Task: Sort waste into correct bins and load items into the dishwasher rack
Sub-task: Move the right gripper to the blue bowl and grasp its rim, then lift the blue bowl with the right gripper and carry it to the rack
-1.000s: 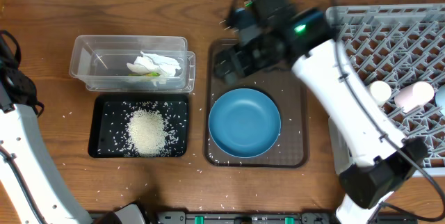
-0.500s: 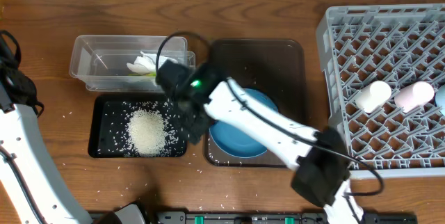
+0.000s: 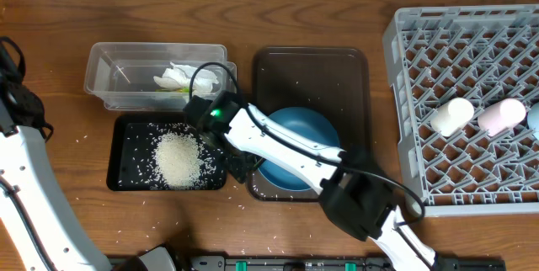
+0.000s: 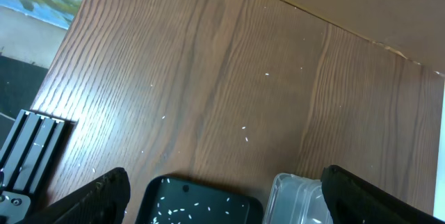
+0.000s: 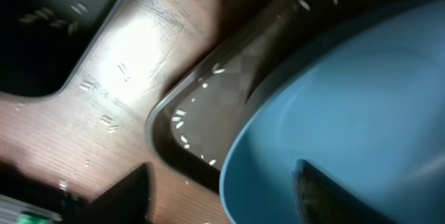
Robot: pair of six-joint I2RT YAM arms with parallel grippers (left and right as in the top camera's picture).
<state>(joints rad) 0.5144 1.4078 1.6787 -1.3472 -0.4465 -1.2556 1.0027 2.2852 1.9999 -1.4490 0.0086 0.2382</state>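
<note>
The large blue bowl (image 3: 305,133) sits on the brown tray, partly under my right arm. My right gripper (image 3: 241,167) is open at the bowl's front-left rim. In the right wrist view one finger is outside and one inside the bowl (image 5: 334,99), with the gripper (image 5: 222,197) astride the rim. The rice heap (image 3: 178,158) lies in the black tray (image 3: 123,175). The tissue (image 3: 182,76) and a green bit of wrapper (image 3: 184,90) lie in the clear tub (image 3: 118,77). The white cup (image 3: 450,115), pink cup (image 3: 504,113) and light-blue dish (image 3: 534,116) rest in the grey rack (image 3: 472,44). My left gripper (image 4: 222,210) is open and empty. Chopsticks are out of view.
The brown serving tray (image 3: 312,69) lies between the bins and the rack. Loose rice grains are scattered on the wooden table (image 3: 76,140). The left wrist view shows the corners of the black tray (image 4: 201,203) and the clear tub (image 4: 299,200). My left arm (image 3: 21,145) is at the left edge.
My right arm swung from the back of the brown tray toward the front left and came down at the blue bowl's left rim. The left arm has not moved.
</note>
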